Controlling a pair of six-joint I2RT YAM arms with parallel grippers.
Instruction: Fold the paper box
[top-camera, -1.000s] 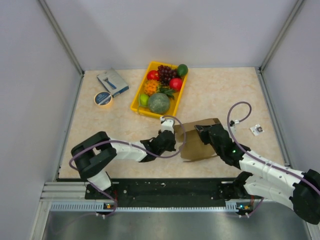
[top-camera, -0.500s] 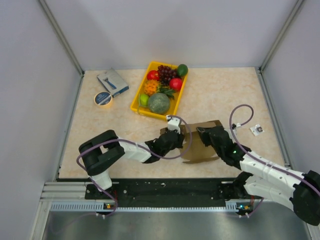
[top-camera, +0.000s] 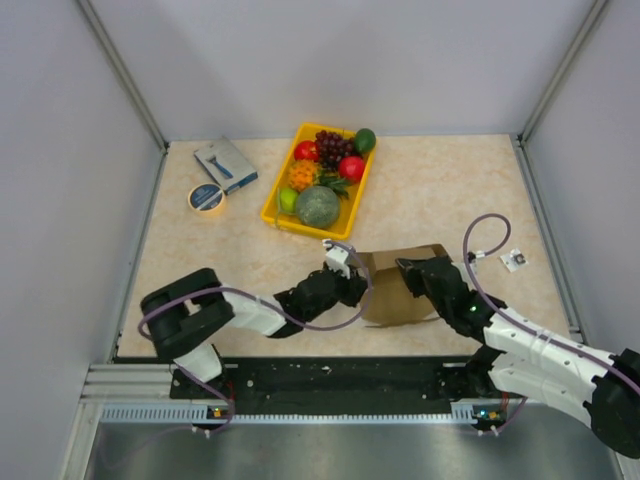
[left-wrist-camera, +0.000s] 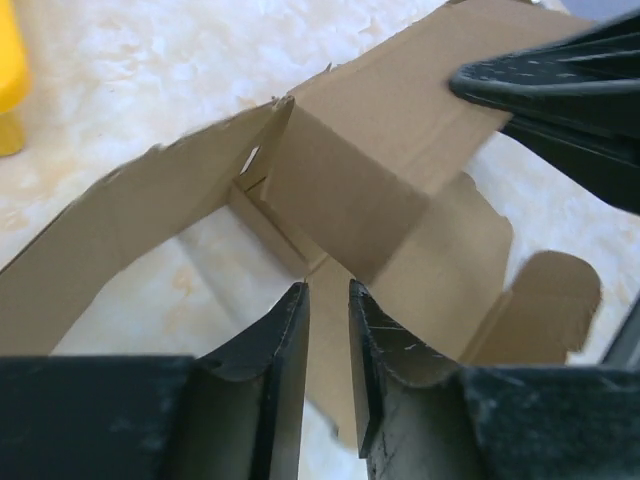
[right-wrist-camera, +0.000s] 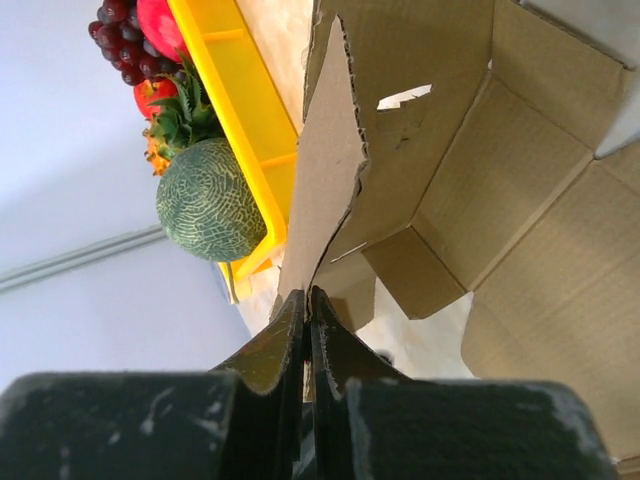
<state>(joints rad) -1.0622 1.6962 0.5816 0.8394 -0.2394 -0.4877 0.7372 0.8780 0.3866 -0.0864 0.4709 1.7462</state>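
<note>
- Robotics lab test cell, by every sign; nothing of a home, shop or office.
- Boxed in on three sides by plain pale panels (top-camera: 330, 60) set in bare metal posts (top-camera: 120, 70).
- Fitted with a left arm (top-camera: 240, 310) and a right arm (top-camera: 540, 350), white and black, bolted to an aluminium rail (top-camera: 120, 380) at the near edge of a marble-patterned table (top-camera: 440, 180) and trailing loose purple cables (top-camera: 480, 225).
- Stocked only with practice props: a yellow tray (top-camera: 275, 195) of fruit (top-camera: 318, 205), a tape roll (top-camera: 207, 197), a small packet (top-camera: 225, 163), a part-folded paper box (top-camera: 385, 295).
</note>
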